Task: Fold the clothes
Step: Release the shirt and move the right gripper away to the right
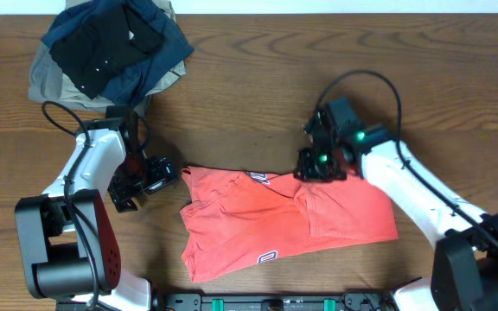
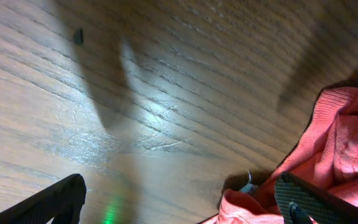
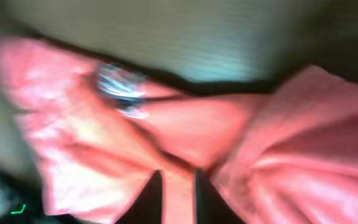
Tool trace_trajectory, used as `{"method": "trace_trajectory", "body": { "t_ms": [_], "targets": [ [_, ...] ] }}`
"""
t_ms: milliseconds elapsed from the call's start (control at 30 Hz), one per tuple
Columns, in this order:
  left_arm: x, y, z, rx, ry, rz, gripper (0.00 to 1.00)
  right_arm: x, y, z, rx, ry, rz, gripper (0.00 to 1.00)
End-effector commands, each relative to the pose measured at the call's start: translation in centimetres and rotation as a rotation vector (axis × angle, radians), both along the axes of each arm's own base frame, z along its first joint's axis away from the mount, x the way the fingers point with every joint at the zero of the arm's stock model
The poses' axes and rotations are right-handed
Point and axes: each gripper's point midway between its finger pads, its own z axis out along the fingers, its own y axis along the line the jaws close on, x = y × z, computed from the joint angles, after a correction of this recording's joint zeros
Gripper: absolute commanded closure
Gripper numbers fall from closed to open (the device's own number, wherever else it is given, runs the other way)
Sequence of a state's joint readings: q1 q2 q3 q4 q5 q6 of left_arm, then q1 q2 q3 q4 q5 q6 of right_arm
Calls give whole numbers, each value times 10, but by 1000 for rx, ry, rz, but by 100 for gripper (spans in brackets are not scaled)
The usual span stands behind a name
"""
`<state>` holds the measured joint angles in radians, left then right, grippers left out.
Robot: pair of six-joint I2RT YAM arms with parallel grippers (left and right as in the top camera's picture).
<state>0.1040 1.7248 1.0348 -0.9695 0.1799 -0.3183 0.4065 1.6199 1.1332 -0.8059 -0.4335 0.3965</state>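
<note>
Near the front edge of the tabletop (image 1: 258, 86), about in the middle, the red T-shirt (image 1: 258, 220) lies half-folded and rumpled, with a crease running down it. The right gripper (image 1: 311, 166) is moving above the shirt's far edge with no cloth between its fingers. The close view is smeared. The left gripper (image 1: 164, 175) is spread wide just beside the shirt's far-left corner, holding nothing, with one finger right by the curled hem. To my eye, the fold wants tidying before it goes further. The left one should come in low against the wood and take the whole hem, not just the top layer. Both should then draw the cloth taut so the edges line up and the wrinkles flatten. The pile of dark clothes (image 1: 102, 52) at the far left is well apart and should be left alone.
</note>
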Motion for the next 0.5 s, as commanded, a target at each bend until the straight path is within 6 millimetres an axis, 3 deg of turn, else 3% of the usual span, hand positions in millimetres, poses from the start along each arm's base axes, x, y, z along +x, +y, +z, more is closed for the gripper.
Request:
{"method": "trace_trajectory", "body": {
  "t_ms": [0,67,133,267,300,367,467],
  "targets": [
    [5,2,6,10,-22,16,2,14,-2,45,15,-69,27,63],
    [5,2,6,10,-22,16,2,18,-28,44,-136,-79,-21,48],
    [5,2,6,10,-22,16,2,15,-50,37,-257,-63,-71,42],
    [5,2,6,10,-22,16,2,-8,-67,14,-344,49,-95,63],
    [5,2,6,10,-23,16,2,-15,-68,5,-346,80,-102,76],
    [7,2,6,11,-28,16,2,-29,-67,-13,-330,133,-109,92],
    [7,2,6,11,-31,16,2,-51,-55,-37,-268,202,-89,99]
  ]
}}
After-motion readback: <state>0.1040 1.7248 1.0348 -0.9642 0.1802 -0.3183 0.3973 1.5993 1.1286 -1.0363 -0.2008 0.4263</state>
